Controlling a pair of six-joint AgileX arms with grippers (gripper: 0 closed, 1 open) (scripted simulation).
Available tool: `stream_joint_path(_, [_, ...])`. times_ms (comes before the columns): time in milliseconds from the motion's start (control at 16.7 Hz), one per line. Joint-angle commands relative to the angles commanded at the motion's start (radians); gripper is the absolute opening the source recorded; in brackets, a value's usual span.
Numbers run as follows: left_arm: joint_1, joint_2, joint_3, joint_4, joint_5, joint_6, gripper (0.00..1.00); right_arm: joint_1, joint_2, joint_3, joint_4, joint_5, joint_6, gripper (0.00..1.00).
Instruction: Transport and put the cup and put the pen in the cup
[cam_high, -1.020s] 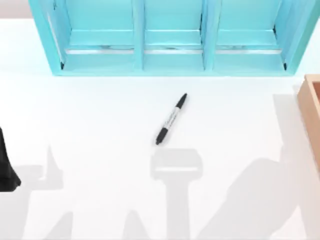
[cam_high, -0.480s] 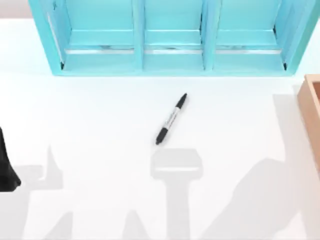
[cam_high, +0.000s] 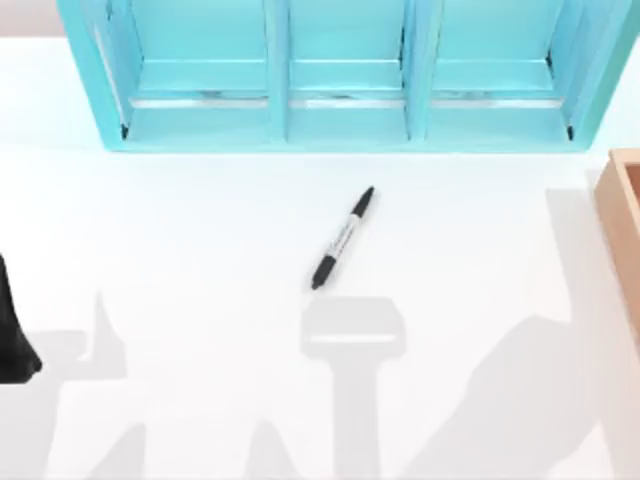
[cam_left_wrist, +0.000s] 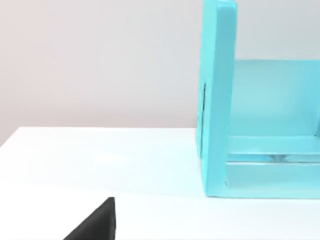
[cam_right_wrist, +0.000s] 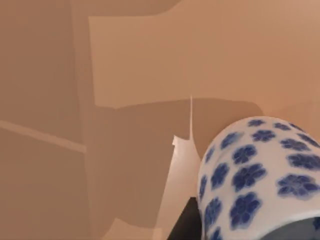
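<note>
Inside the tan box (cam_right_wrist: 125, 75) sits the cup (cam_right_wrist: 260, 175) — right tool's state unclear; pen (cam_high: 342, 238) on table (cam_high: 200, 250).

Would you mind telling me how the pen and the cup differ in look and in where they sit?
The pen is slim, black with a grey barrel; the cup is broad, white with blue flowers. The pen lies flat on the open white table in front of the turquoise shelf; the cup sits among tan box walls. Neither visibly touches the other.

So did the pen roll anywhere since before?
No. The pen lies in the same spot, below the blue shelf, its tip pointing the same way.
</note>
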Motion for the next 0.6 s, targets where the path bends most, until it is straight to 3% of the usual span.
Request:
stream_joint_path(120, [0.0, 0.0, 0.0, 0.0, 0.0, 0.0, 1.0, 0.0, 0.0, 0.0, 0.0, 0.0, 0.0, 0.02])
stream_joint_path(180, [0.0, 0.0, 0.0, 0.0, 0.0, 0.0, 1.0, 0.0, 0.0, 0.0, 0.0, 0.0, 0.0, 0.0])
stream_joint_path(600, [0.0, 0.0, 0.0, 0.0, 0.0, 0.0, 1.0, 0.0, 0.0, 0.0, 0.0, 0.0, 0.0, 0.0])
